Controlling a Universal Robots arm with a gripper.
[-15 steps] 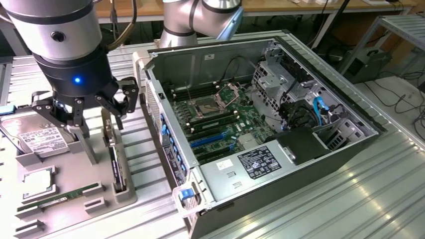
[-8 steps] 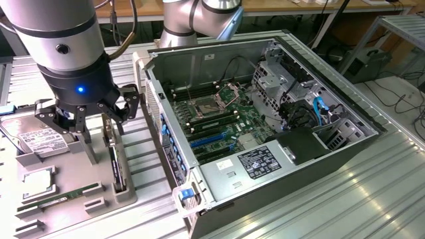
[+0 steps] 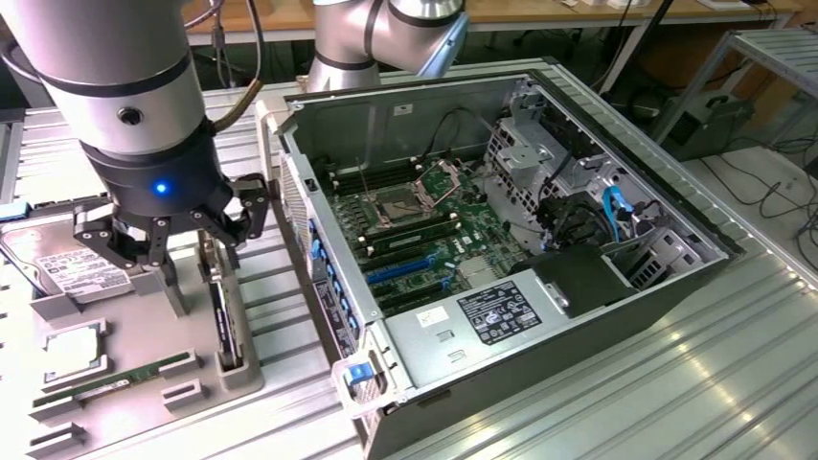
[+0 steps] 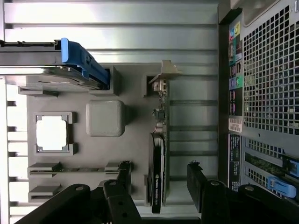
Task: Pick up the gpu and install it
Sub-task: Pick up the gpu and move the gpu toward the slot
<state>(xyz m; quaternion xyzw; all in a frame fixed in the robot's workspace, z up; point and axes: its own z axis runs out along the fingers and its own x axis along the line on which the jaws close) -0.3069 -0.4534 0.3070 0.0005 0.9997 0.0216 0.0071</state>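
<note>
Gripper (image 4: 159,170): black fingers spread wide, one on each side of the gpu (image 4: 157,186), with a gap showing on both sides; nothing held. In the exterior view it hangs at the frame's left, above the grey tray (image 3: 147,335).
Gpu: black card standing on edge in a tray slot, lower left of the exterior view, silver bracket at the end away from the fingers.
Hard drive (image 3: 77,264): white label, far left edge, same tray.
RAM stick (image 3: 122,377): lower left, lying in the tray.
Computer case (image 3: 511,240): side open, motherboard exposed, centre of frame, just beside the tray.
</note>
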